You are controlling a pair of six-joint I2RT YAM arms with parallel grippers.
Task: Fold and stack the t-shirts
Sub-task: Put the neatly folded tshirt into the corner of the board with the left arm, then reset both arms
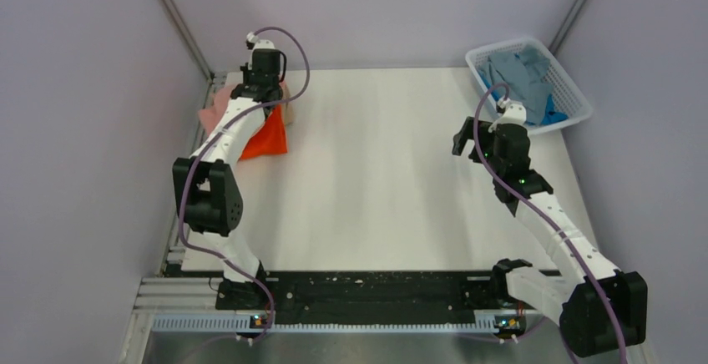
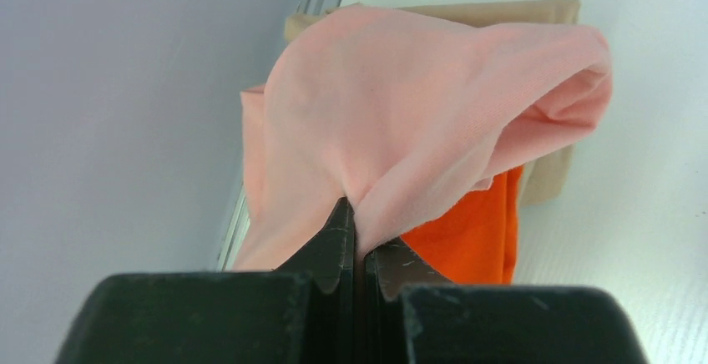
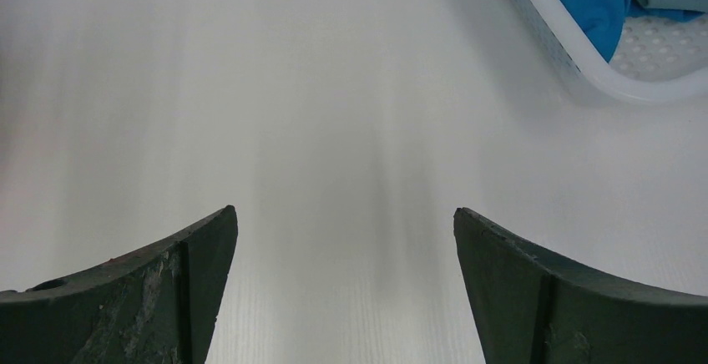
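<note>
Top view, table (image 1: 384, 180) seen from above with the arm bases at 6 o'clock. Your left arm reaches to about 10 o'clock, where three t-shirts lie together against the left edge. Your right arm stands at about 3 o'clock.

Left wrist view. Your left gripper (image 2: 355, 214) has its fingers pressed together on a pinch of the salmon pink t-shirt (image 2: 417, 105). The cloth rises from the fingertips in a loose, bulging fold. Under it lies the orange t-shirt (image 2: 467, 239), showing at 5 o'clock of the pink cloth. The tan t-shirt (image 2: 501, 12) lies lowest, its edge visible at 12 o'clock and again at 3 o'clock.

Right wrist view. Your right gripper (image 3: 344, 210) has its fingers spread wide with nothing between them. It hangs over bare table, and none of the cloth touches it.

The white mesh basket (image 1: 576, 101) sits at about 2 o'clock on the table, just beyond your right gripper. It holds the grey t-shirt (image 1: 518, 72), crumpled across most of it. The blue t-shirt (image 1: 555, 116) is bunched at the basket's 5 o'clock corner.
</note>
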